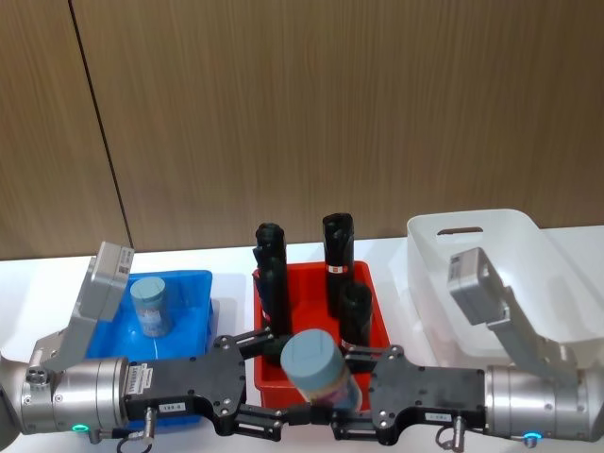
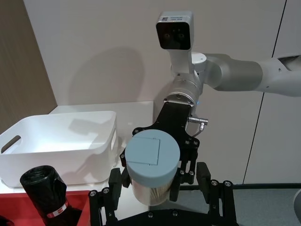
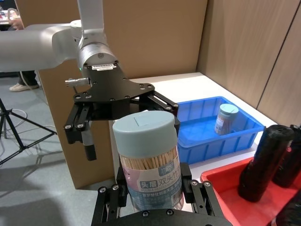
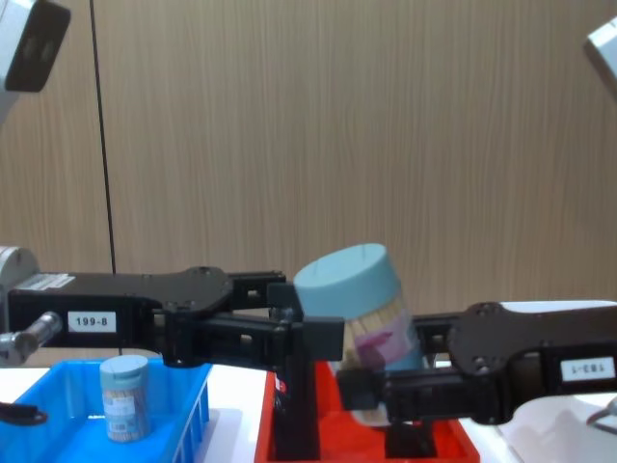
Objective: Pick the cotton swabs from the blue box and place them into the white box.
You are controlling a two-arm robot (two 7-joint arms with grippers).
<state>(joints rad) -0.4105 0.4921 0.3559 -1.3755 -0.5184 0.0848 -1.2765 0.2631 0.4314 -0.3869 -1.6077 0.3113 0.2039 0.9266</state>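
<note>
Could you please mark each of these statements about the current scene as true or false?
1. One cotton swab jar stands in the blue box. True.
2. The white box already holds a jar. False: its visible interior is bare.
3. The held jar is above the near end of the red tray. True.
4. The left gripper is clamped on the held jar. False: its fingers are spread open beside it, and the right gripper grips it.
5. The black cylinders lie flat in the red tray. False: they stand upright.
</note>
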